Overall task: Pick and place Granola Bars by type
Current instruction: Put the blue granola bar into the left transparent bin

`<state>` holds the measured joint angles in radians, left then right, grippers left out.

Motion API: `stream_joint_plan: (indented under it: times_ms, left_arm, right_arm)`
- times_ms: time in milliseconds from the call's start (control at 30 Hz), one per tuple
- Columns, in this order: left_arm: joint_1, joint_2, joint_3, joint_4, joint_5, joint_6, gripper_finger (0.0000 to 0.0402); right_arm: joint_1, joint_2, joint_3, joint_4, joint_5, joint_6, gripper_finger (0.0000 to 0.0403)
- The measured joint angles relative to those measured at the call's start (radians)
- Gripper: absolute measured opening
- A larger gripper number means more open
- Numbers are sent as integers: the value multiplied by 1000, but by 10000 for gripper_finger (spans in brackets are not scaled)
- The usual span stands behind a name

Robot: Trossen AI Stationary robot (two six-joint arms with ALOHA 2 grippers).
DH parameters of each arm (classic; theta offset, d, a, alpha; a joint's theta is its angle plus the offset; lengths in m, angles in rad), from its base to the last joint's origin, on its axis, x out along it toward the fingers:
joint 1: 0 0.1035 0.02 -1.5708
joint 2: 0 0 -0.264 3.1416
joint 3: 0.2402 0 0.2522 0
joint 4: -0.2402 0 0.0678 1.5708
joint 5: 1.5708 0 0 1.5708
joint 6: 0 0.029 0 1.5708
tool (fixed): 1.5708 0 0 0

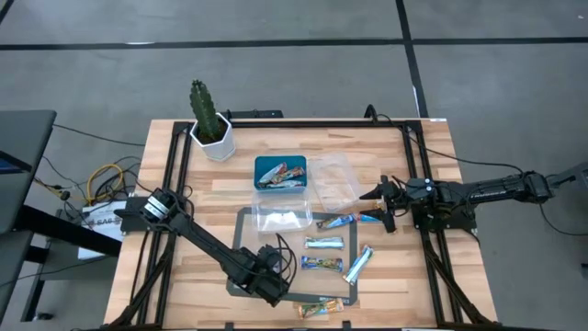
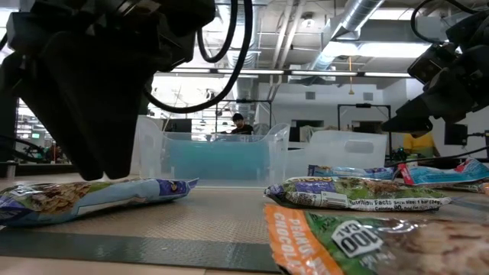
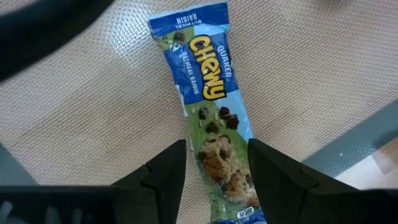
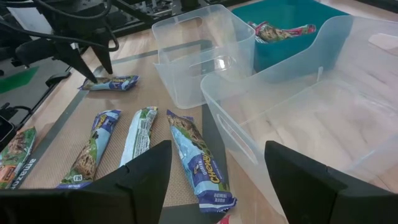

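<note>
We log left gripper (image 3: 216, 171) low over mat (image 1: 246, 221), fingers part open astride blue granola bar (image 3: 211, 112), not gripping. Right gripper (image 4: 214, 168) open beside clear tub (image 4: 311, 106); other bars (image 1: 323, 244) on mat near tub.

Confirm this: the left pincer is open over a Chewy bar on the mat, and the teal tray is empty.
Not quite. The left pincer is open over the Chewy bar on the mat, but the teal tray is not empty: the right wrist view shows wrapped bars in it.
</note>
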<state>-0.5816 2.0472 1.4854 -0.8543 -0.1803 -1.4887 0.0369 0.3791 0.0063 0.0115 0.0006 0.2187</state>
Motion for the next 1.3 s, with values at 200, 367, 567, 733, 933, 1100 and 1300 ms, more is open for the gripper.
stream_joint_plan:
  times_ms: [200,367,567,733,933,1100,1300]
  left_arm:
    - [0,28,-1,35,-6,1,165]
    - [0,37,0,38,-8,8,165]
    - [0,37,0,45,-9,30,162]
    - [0,37,0,43,-11,41,116]
    - [0,36,0,43,-15,56,37]
    - [0,35,0,43,-16,70,9]
    - [-4,30,9,40,-43,72,27]
  right_arm:
    - [0,0,0,0,0,0,249]
    - [0,0,0,0,0,0,249]
    - [0,0,0,0,0,0,249]
    - [0,0,0,0,0,0,249]
    - [0,0,0,1,0,0,249]
    - [0,0,0,1,0,0,249]
    - [0,0,0,1,0,0,249]
